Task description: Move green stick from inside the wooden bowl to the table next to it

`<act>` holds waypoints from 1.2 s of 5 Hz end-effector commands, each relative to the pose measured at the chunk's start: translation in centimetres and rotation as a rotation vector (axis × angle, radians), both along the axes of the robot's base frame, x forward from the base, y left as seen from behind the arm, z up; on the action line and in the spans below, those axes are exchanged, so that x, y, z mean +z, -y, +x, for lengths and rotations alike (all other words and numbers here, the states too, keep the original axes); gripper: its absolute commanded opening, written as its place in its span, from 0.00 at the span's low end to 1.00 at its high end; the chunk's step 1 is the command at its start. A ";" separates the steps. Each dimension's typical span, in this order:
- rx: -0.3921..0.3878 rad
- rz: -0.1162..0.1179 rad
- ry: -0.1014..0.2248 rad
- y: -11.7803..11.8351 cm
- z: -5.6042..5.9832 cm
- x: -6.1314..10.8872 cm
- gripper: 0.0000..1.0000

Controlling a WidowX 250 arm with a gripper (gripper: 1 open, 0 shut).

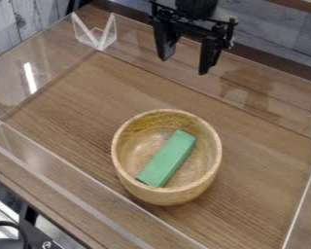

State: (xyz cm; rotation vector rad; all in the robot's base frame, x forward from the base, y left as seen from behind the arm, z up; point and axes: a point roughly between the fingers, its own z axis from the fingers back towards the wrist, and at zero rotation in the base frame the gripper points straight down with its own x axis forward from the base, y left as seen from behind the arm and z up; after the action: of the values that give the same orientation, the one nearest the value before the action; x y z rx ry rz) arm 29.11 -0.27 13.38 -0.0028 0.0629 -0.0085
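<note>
The green stick lies flat inside the wooden bowl, slanting from lower left to upper right. The bowl stands on the brown wood-grain table, toward the front and middle. My black gripper hangs at the top of the view, well above and behind the bowl, pointing down. Its fingers stand apart with nothing between them. It touches neither the bowl nor the stick.
Clear acrylic walls ring the table on the left, front and right. A clear bracket sits at the back left corner. Bare tabletop lies left of and behind the bowl.
</note>
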 end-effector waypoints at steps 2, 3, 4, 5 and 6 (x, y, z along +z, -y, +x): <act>-0.067 -0.019 -0.163 0.5 -4.0 -5.3 0.00; -0.107 -0.030 -0.182 1.2 -5.2 -6.5 0.00; -0.120 -0.040 -0.176 1.6 -5.5 -6.5 0.00; -0.120 -0.045 -0.181 1.5 -5.6 -6.7 1.00; -0.119 -0.049 -0.188 1.4 -5.7 -6.9 1.00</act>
State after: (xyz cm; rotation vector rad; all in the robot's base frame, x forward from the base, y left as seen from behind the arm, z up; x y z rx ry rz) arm 22.90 -1.78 5.61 -0.0491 0.2950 -0.1278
